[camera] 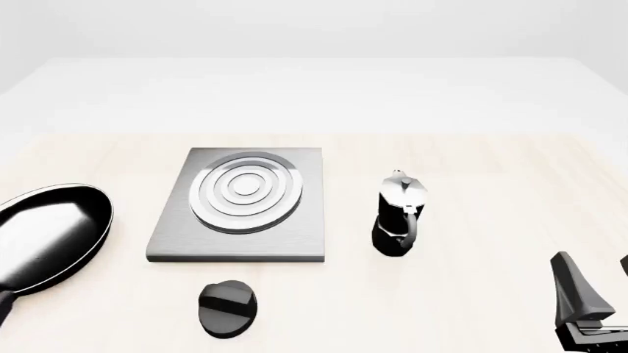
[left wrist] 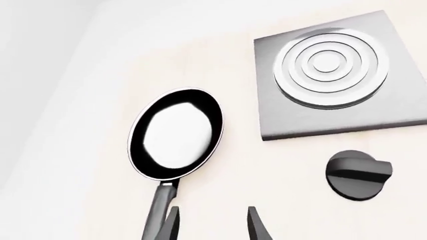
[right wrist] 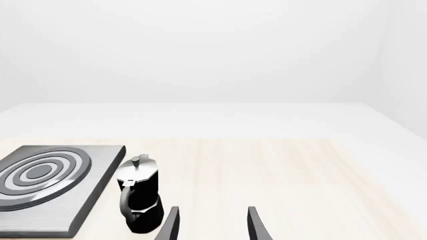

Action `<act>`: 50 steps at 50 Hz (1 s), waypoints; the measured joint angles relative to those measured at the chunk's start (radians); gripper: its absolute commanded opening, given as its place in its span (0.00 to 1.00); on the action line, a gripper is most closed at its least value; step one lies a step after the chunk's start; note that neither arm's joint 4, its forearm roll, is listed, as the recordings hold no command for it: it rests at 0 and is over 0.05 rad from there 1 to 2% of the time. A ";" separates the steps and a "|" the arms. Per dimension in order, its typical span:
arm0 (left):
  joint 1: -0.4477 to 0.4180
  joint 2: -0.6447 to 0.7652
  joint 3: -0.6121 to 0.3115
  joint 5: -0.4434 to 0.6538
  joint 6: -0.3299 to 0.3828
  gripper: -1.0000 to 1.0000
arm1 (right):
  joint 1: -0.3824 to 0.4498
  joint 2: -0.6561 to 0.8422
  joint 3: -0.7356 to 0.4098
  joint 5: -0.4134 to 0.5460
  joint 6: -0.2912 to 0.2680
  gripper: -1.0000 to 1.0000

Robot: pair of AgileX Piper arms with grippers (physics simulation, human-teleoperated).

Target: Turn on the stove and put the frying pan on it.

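The stove is a flat grey slab with silver rings, left of the table's middle; it also shows in the left wrist view and the right wrist view. Its black oval knob lies just in front of it, also in the left wrist view. The frying pan lies flat at the left edge, handle toward me; it also shows in the left wrist view. My left gripper is open, empty, above the table beside the pan's handle. My right gripper is open, empty, at the front right.
A black-and-silver moka pot stands upright right of the stove, also in the right wrist view. The light wooden table runs back to a white far edge.
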 measured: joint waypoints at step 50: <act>0.280 0.263 0.117 -0.283 0.161 1.00 | 0.000 0.000 0.000 0.000 0.000 1.00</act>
